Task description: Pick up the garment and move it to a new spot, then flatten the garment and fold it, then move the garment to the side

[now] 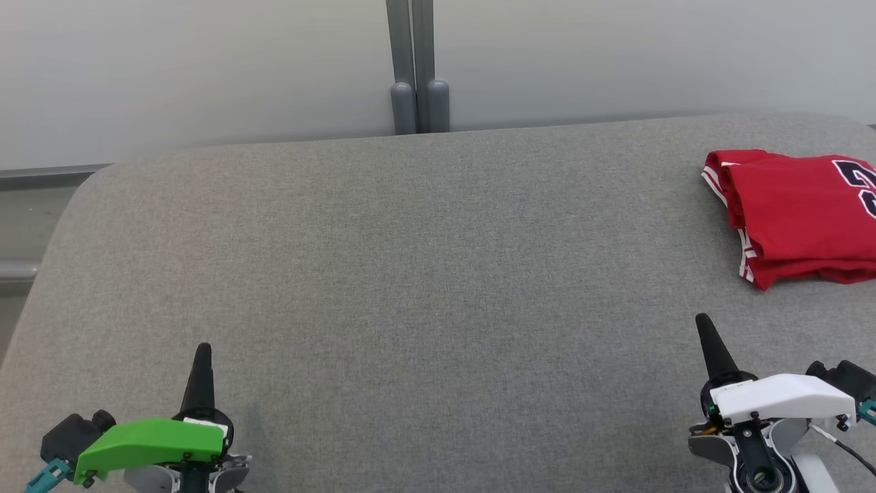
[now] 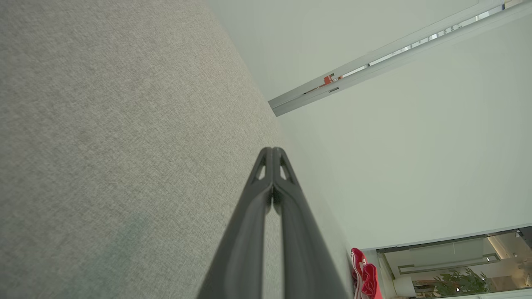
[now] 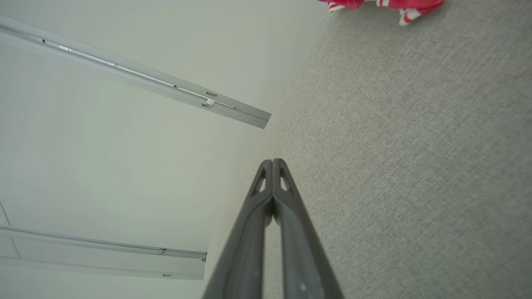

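Note:
The garment [image 1: 797,212] is a red jersey with white-striped trim and a dark number, lying folded at the far right of the grey padded table [image 1: 410,274]. Its red edge also shows in the left wrist view [image 2: 365,276] and at the top of the right wrist view [image 3: 382,5]. My left gripper [image 1: 203,349] rests at the lower left, shut and empty, fingertips pressed together [image 2: 273,150]. At the lower right my right gripper [image 1: 703,320] is shut and empty too [image 3: 273,161], a short way in front of the garment and apart from it.
A pale wall with a grey double post [image 1: 417,68] runs behind the table's far edge. The table's rounded left corner [image 1: 82,192] drops off beside a grey rail. Bare grey cloth spreads between the two grippers.

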Tool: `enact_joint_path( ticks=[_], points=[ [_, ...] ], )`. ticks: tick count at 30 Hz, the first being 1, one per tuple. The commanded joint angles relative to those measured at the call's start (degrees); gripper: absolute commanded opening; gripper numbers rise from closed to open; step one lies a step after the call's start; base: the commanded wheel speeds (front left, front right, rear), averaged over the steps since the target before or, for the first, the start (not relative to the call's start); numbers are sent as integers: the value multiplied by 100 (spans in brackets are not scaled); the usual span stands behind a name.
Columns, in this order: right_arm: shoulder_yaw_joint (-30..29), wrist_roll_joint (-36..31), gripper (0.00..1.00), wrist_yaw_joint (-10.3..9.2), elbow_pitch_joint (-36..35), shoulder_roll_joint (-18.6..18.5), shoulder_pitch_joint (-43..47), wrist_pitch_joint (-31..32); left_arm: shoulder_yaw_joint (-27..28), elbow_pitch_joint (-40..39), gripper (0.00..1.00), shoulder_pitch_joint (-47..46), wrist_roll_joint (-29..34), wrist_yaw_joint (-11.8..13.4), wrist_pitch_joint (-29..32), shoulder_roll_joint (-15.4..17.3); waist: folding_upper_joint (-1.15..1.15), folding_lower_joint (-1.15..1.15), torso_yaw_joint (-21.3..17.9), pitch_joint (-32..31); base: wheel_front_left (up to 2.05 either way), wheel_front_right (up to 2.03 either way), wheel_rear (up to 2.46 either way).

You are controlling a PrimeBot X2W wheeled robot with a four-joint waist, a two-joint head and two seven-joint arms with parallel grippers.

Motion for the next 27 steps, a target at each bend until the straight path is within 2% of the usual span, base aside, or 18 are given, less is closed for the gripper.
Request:
enact_joint_path(
  ticks=[1,27],
  points=[
    [-30,149,0,4,-70,-40,-129,43,50,-66,0,-145,-124,-47,44,25,0,0,0,-1,0,0,0],
    [-197,1399,0,3,-81,-36,-171,402,263,-72,0,-250,-1394,-199,397,31,0,0,-13,-23,0,0,0]
  ],
)
